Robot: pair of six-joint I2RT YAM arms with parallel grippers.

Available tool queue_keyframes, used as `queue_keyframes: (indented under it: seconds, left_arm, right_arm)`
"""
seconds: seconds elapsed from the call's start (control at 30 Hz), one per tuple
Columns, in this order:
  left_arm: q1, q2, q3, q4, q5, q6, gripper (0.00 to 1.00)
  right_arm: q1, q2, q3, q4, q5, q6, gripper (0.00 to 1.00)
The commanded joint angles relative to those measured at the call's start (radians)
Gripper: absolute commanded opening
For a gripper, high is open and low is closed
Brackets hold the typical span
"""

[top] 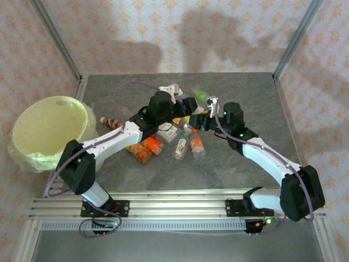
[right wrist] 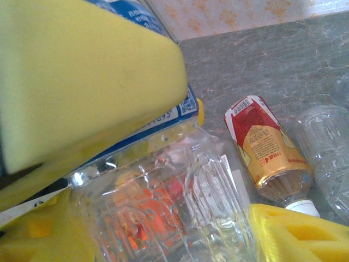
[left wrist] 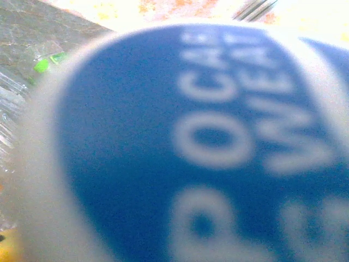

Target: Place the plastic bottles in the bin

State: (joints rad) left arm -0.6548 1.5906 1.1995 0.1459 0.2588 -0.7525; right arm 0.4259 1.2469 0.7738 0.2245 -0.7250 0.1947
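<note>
Mid-frame in the top view, both grippers hung over the bottles [top: 180, 143] — the right gripper [right wrist: 221, 144] straddled a clear bottle [right wrist: 163, 185] with its pads [right wrist: 82, 71], clamped or not I couldn't tell, and the left gripper [top: 182, 107] sat too close to a blue label [left wrist: 191, 147] to show its fingers — likely to carry one to the bin [top: 49, 131], far left.

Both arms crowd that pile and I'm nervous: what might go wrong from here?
The left arm and right arm meet over the same bottles, so they may collide. The right fingers straddle a clear bottle high above the table, clamped or not I can't tell, and it may get dropped. The bin sits far left, so the right arm has to pass any bottle it carries to the left arm.
</note>
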Motion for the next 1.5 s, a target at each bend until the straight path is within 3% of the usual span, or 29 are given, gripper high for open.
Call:
queue_keyframes:
  seconds: [0.0, 0.23, 0.37, 0.57, 0.83, 1.17, 1.47]
  left_arm:
    - [-0.006, -0.033, -0.027, 0.019, -0.043, 0.006, 0.65]
    - [-0.006, -0.046, -0.069, 0.062, -0.092, -0.022, 0.62]
    - [-0.006, -0.065, -0.062, 0.009, -0.148, -0.009, 0.62]
    - [-0.006, -0.106, -0.061, -0.076, -0.233, 0.021, 0.62]
    - [0.004, -0.173, 0.035, -0.337, -0.37, 0.113, 0.61]
    - [0.006, -0.248, 0.234, -0.742, -0.605, 0.259, 0.58]
    - [0.015, -0.371, 0.353, -0.955, -0.895, 0.407, 0.58]
  right_arm:
    - [0.013, -0.006, 0.034, -0.019, -0.03, -0.077, 0.66]
    - [0.013, -0.024, 0.04, -0.088, -0.024, -0.126, 0.84]
    - [0.013, -0.037, 0.039, -0.108, -0.057, -0.149, 0.88]
    - [0.014, -0.058, 0.035, -0.11, 0.038, -0.16, 0.99]
    - [0.012, -0.098, 0.015, -0.055, 0.282, -0.076, 0.99]
    - [0.013, -0.1, 0.039, -0.12, 0.705, 0.151, 0.99]
    - [0.012, -0.07, 0.072, -0.173, 0.759, 0.109, 0.99]
